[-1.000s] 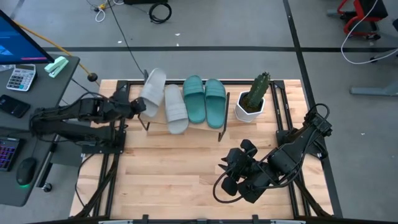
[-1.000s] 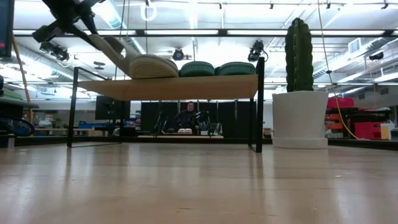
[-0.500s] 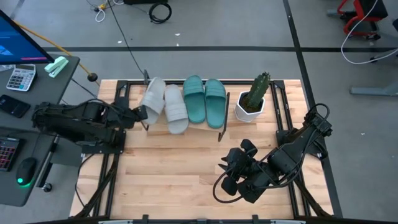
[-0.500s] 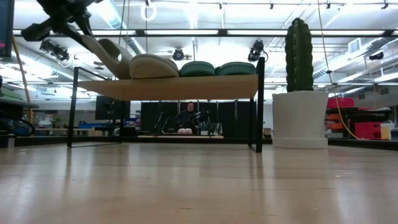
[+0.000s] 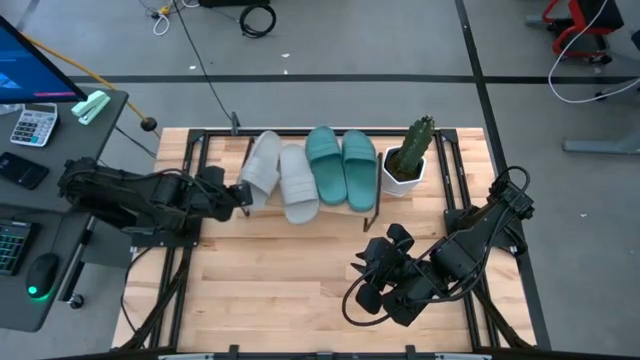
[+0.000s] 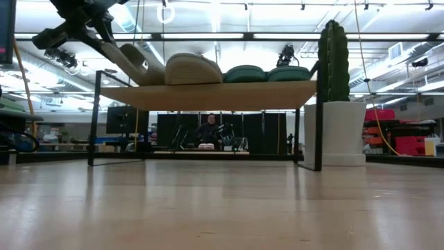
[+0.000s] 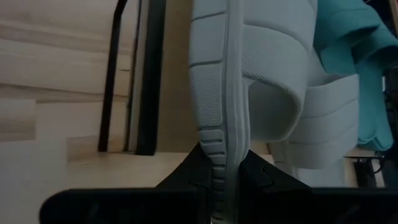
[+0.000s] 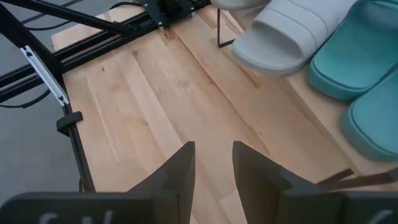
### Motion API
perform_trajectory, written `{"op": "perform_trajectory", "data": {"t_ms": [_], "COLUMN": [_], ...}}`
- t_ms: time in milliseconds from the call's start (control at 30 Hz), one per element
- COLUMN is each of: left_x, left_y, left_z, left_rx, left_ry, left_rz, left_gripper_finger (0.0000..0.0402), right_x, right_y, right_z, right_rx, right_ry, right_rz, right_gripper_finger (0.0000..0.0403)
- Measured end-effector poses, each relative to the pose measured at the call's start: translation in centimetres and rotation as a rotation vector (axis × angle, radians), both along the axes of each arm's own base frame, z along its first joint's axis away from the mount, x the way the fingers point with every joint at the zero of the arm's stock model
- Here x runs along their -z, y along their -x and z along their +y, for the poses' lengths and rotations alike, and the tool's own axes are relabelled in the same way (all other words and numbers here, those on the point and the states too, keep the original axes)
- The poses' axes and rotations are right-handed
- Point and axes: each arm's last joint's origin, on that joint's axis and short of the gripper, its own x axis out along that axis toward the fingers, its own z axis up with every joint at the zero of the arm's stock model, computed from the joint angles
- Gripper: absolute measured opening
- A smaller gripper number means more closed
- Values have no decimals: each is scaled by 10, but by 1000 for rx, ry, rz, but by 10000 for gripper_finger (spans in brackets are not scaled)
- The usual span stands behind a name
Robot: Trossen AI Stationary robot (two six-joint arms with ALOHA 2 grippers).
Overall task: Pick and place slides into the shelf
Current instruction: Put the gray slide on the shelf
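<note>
The shelf (image 6: 208, 96) stands at the table's far side with four slides on it. Two teal slides (image 5: 342, 168) lie flat at its right end, and a grey slide (image 5: 297, 183) lies beside them. The other grey slide (image 5: 262, 166) is tilted at the shelf's left end, with my left gripper (image 5: 240, 193) shut on it. My right gripper (image 5: 368, 268) hangs open over the table's near right part and holds nothing. My left gripper pinches the tilted grey slide's sole at its near end (image 7: 225, 177) between its two fingers, one on each face of the sole. The fingers come slanting down from the table's left. The slide's far end rests on the shelf top (image 6: 142, 73), its gripped end raised.
A cactus in a white pot (image 5: 404, 160) stands right against the shelf's right end; I cannot tell whether they touch. Black frame rails (image 5: 185, 250) run along the table's left and right edges. Bare wood (image 5: 280, 280) lies in front of the shelf.
My left gripper has moved toward the table's right and near edges and sunk a little, still shut on the grey slide. The whole shelf with its slides has slid to the right, up to the cactus pot. The held slide has swung its far end rightward.
</note>
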Motion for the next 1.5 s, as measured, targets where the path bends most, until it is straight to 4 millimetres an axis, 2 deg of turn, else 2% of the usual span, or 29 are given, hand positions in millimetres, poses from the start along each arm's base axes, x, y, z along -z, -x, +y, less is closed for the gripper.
{"op": "perform_trajectory", "data": {"t_ms": [367, 967, 1267, 1500], "left_x": [2, -5, -6, -7], "left_y": [0, -4, -2, -1], "left_z": [0, -12, -10, -16], "left_rx": [-10, -133, -176, -168], "left_ry": [-5, 40, -41, -12], "left_rz": [15, -207, -221, -247], "left_gripper_finger": [36, 34, 34, 34], "right_x": [0, 0, 0, 0], "right_y": [0, 0, 0, 0], "right_z": [0, 0, 0, 0], "right_rx": [-3, -3, -3, 1], "right_ry": [3, 3, 3, -1], "right_rz": [1, 2, 2, 0], "right_gripper_finger": [113, 113, 113, 113]}}
